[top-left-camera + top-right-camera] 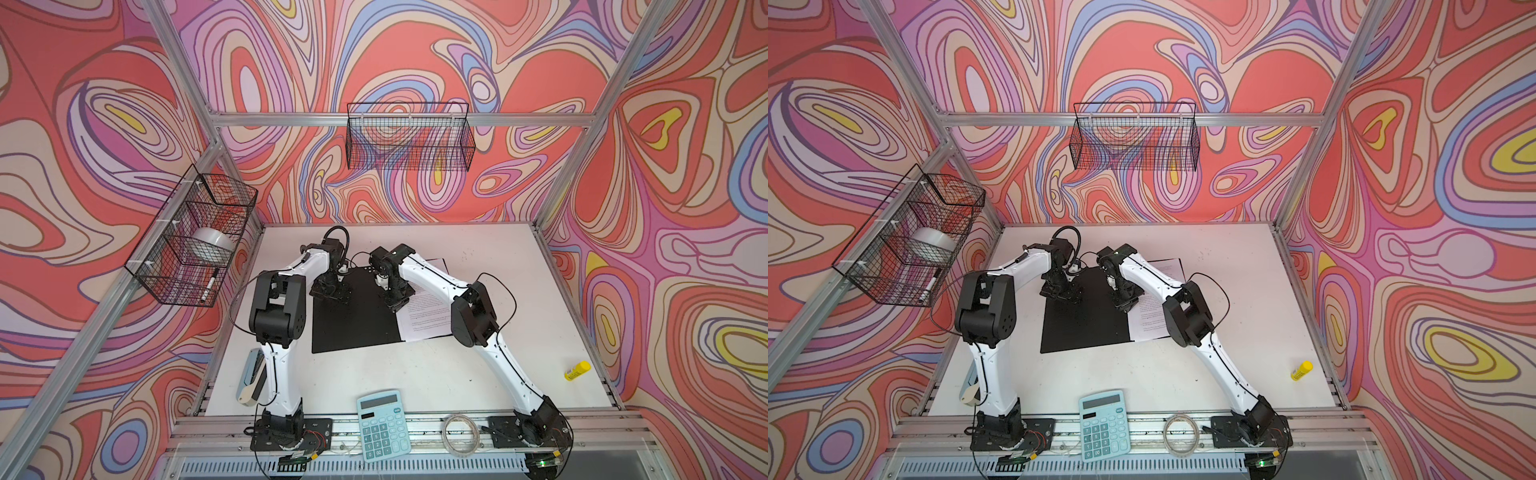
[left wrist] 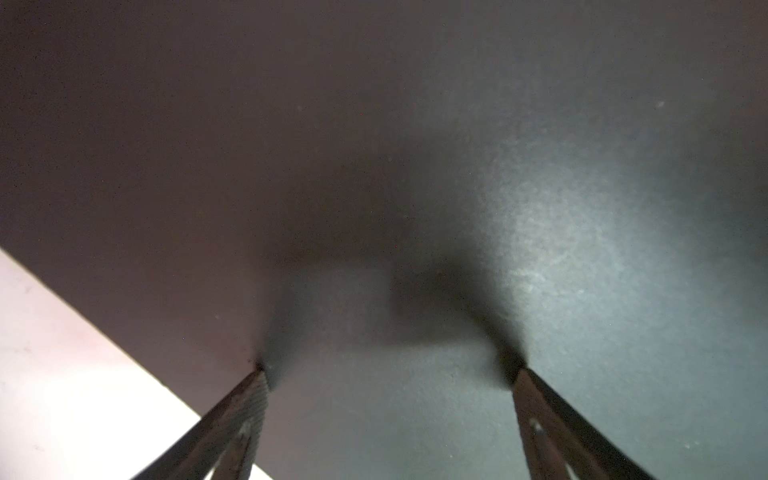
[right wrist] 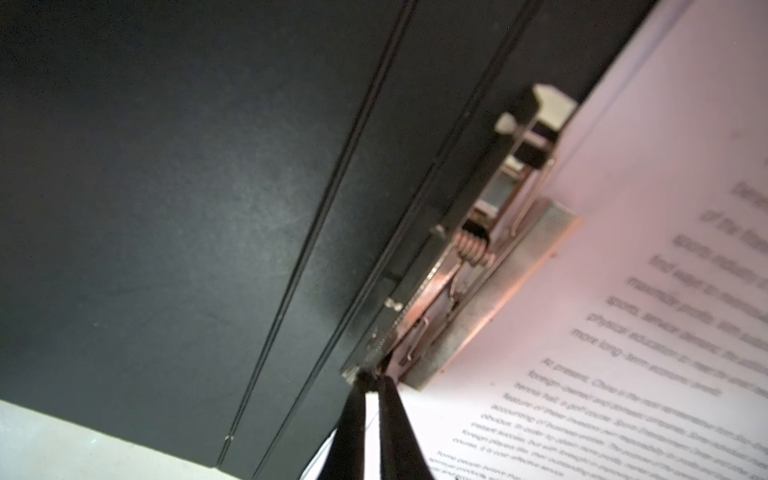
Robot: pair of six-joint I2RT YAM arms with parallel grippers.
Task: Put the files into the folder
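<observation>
**Visitor:** From overhead, what's the picture?

**Onlooker:** In both top views a flat folder (image 1: 353,322) lies open, black inside facing up, in the middle of the white bench (image 1: 436,374). The files (image 1: 426,320), white paper sheets printed with dense black text, lie on its right half with one edge along the spine. The left pincer (image 1: 329,292) is down over the bare black leaf, and the right pincer (image 1: 394,306) is down at the spine.

**Visitor:** And the left wrist camera?

**Onlooker:** The left pincer (image 2: 388,374) has its fingers set wide apart. Both tips appear to rest on the black leaf and grip nothing, as if pinning it flat.

**Visitor:** The right wrist camera?

**Onlooker:** The right pincer (image 3: 372,380) has its fingers pressed together, tips at one end of the silver metal spine clip (image 3: 469,270). The clip's flat plate lies over the edge of the files (image 3: 623,332). Whether it is fully fastened I cannot tell.

**Visitor:** So how far along is it?

**Onlooker:** Most of the way, by my reading. The sheets are in place inside. What seems left is securing the clip and perhaps swinging the open cover shut.
</observation>
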